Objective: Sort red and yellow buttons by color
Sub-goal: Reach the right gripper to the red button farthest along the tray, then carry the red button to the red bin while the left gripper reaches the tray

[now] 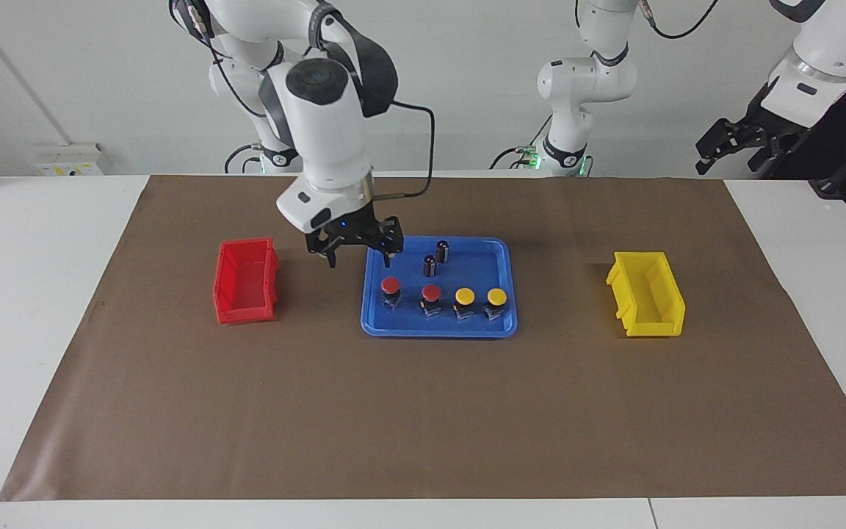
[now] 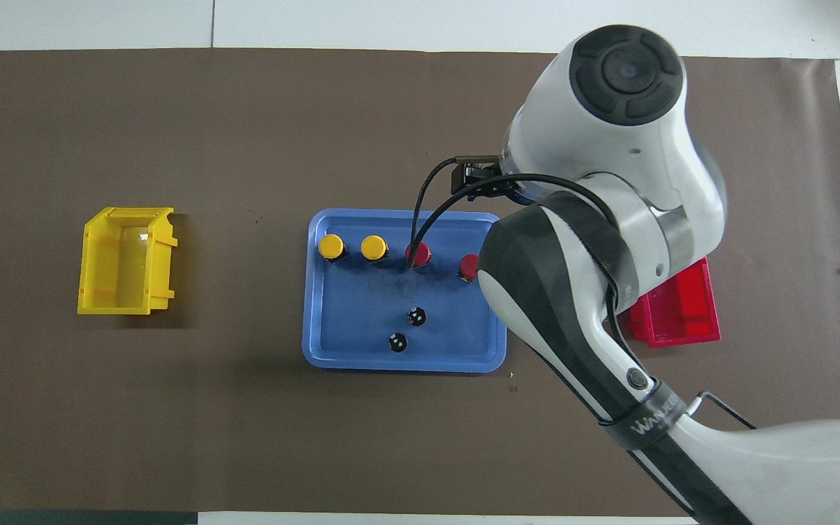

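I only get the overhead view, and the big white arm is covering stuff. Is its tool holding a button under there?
Observer: No. The right tool is open and empty, up in the air over the edge of the blue tray toward the right arm's end.
Operator: Is it touching a red button?
Observer: No. There is a clear gap between it and the cap of the end red button.
Operator: The arm hides part of the red bin too. Anything in it?
Observer: The red bin is empty.
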Controlling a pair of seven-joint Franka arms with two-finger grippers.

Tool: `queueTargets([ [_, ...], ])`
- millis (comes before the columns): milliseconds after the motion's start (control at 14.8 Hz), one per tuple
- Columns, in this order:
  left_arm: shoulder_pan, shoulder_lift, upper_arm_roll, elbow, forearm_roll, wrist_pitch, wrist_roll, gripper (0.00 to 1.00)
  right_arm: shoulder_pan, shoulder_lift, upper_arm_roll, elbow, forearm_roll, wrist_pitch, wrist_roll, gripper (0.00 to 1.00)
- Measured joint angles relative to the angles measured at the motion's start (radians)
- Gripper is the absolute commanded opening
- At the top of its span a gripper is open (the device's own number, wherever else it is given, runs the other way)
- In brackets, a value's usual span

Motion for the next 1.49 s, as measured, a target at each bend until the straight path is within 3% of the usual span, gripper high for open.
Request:
queueTargets([
  [271, 0.000, -0.022, -0.001, -0.044, 0.000, 0.020, 0.000, 1.00, 0.013, 0.003, 0.000, -0.198, -0.001, 0.210, 0.016, 1.00],
  [474, 0.000, -0.052, -0.001, -0.107, 0.000, 0.077, 0.000, 1.00, 0.032, 0.002, 0.001, -0.275, -0.001, 0.281, 0.030, 0.96],
  [880, 0.000, -0.073, -0.001, -0.167, 0.000, 0.141, 0.000, 1.00, 0.052, 0.004, 0.001, -0.323, -0.002, 0.295, 0.030, 0.88],
  [1490, 0.000, -0.084, -0.001, -0.200, 0.000, 0.182, 0.000, 1.00, 0.052, 0.004, 0.001, -0.349, -0.008, 0.295, 0.030, 0.67],
])
